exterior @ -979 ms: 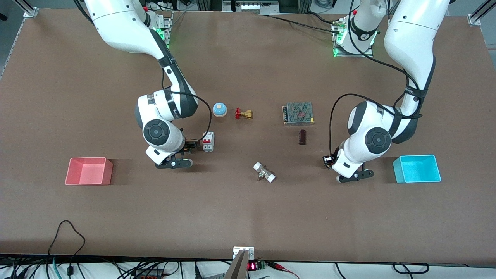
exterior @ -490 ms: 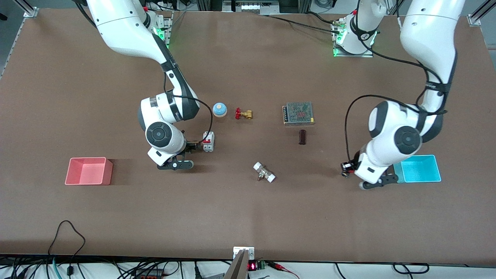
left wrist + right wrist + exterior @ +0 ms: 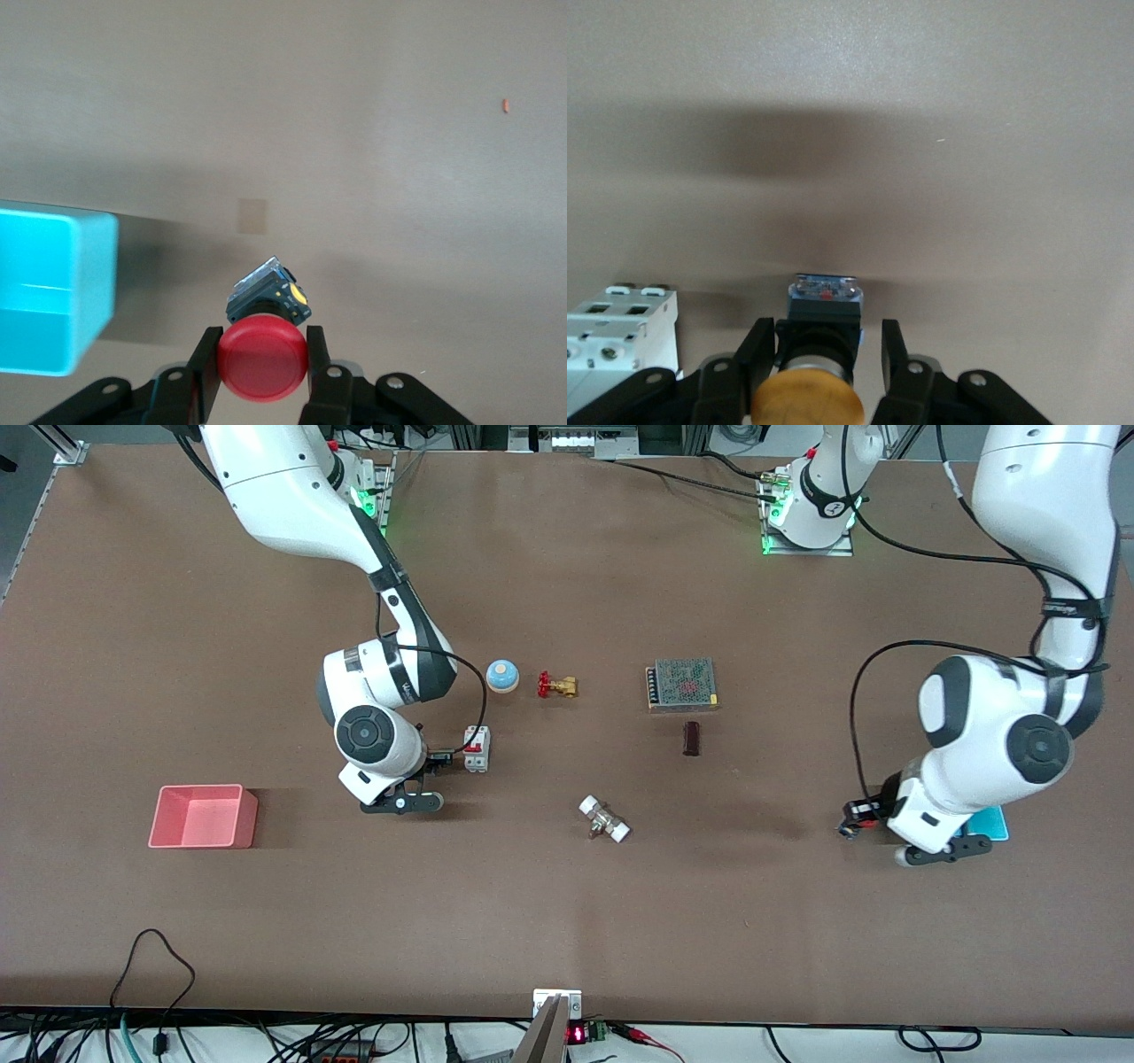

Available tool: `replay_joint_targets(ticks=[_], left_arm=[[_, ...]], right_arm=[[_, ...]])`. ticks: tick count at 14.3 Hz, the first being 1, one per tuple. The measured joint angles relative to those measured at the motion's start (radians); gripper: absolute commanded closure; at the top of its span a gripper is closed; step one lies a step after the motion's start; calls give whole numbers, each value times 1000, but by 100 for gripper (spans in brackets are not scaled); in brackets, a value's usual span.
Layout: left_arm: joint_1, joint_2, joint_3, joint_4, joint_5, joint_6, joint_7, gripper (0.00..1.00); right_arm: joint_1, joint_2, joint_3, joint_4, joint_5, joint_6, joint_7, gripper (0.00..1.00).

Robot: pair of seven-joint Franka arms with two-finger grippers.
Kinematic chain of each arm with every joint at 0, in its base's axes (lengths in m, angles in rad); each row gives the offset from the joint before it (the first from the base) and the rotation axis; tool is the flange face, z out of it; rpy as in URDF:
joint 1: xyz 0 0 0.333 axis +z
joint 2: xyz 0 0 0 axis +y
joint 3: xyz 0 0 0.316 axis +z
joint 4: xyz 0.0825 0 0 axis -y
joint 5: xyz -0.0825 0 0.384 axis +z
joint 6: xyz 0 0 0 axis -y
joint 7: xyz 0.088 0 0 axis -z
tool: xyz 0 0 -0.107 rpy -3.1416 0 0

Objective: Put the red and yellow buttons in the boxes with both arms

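My left gripper (image 3: 850, 821) is shut on the red button (image 3: 263, 360) and holds it above the table beside the cyan box (image 3: 44, 292). In the front view my left arm covers most of the cyan box (image 3: 994, 824). My right gripper (image 3: 440, 760) is low over the table next to a white circuit breaker. Its fingers (image 3: 764, 347) stand on either side of the yellow button (image 3: 808, 403). One finger touches the black base and a gap shows at the other. The pink-red box (image 3: 202, 816) stands toward the right arm's end of the table.
The white circuit breaker (image 3: 477, 748) is right beside my right gripper. A blue dome (image 3: 502, 676), a brass valve (image 3: 556, 685), a meshed power supply (image 3: 681, 684), a dark cylinder (image 3: 692, 738) and a white-ended fitting (image 3: 605, 819) lie mid-table.
My left arm has carried the red button toward the left arm's end of the table, up to the cyan box. My right gripper has barely shifted at the yellow button.
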Motion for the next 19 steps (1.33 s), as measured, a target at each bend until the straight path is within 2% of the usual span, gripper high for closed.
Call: replay_joint_targets(ticks=[1,3,8,11,14,19], left_arm=[[22,-3,0,17,0,-24,42,73],[68,-8,2,32,0,-42,131,73],[182,-7,4,33,0,-50,359,73],[241,7,5,31,0,-51,472,73],[260,45,5,30,2,-47,521,73],[260,120,5,28,8,-12,522,70]], right_arm=[[0,0,0,0,0,0,0,68],[0,0,0,1,0,0,0,73],[-5,-5,-19,53,0,1,-1,74],[-32,-50,-69,111,0,-28,-4,74],[-127,-105,-101,131,-1,-100,-76,74],[-345,-100,-112,134,-1,-120,-335,74]])
